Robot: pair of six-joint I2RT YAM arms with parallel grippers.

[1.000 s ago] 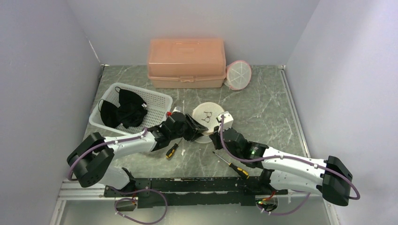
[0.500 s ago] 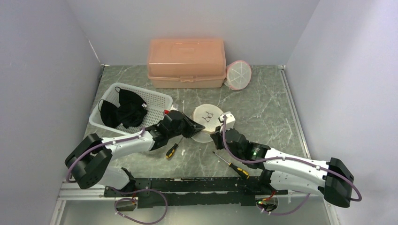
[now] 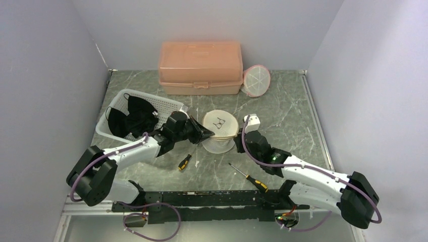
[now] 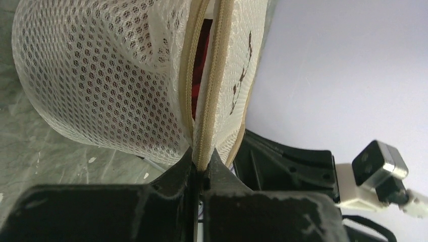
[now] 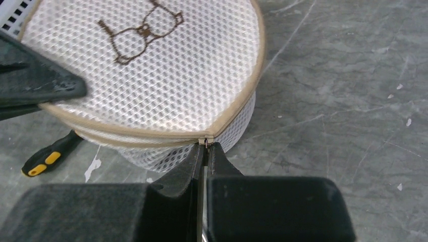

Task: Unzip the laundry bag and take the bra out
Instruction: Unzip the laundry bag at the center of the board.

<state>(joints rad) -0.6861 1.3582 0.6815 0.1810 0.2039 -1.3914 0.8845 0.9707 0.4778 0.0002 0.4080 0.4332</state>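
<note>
The round white mesh laundry bag (image 3: pixel 220 130) with a brown bra drawing on its lid stands mid-table; it also shows in the right wrist view (image 5: pixel 151 75) and the left wrist view (image 4: pixel 101 85). My left gripper (image 4: pixel 202 164) is shut on the bag's beige zipper edge (image 4: pixel 212 101) at its left side. The zip gapes there, with red fabric (image 4: pixel 198 75) inside. My right gripper (image 5: pixel 205 148) is shut on the zipper pull (image 5: pixel 205 141) at the bag's right front. The bra itself is mostly hidden.
A white basket (image 3: pixel 168 107) with black cloth sits left of the bag. A peach lidded box (image 3: pixel 200 66) and a pink mesh disc (image 3: pixel 256 80) stand at the back. Two yellow-handled screwdrivers (image 3: pixel 184 162) (image 3: pixel 250 178) lie in front.
Both grippers have shifted apart. My right gripper has drawn the zipper pull round to the right, and the zip has opened further.
</note>
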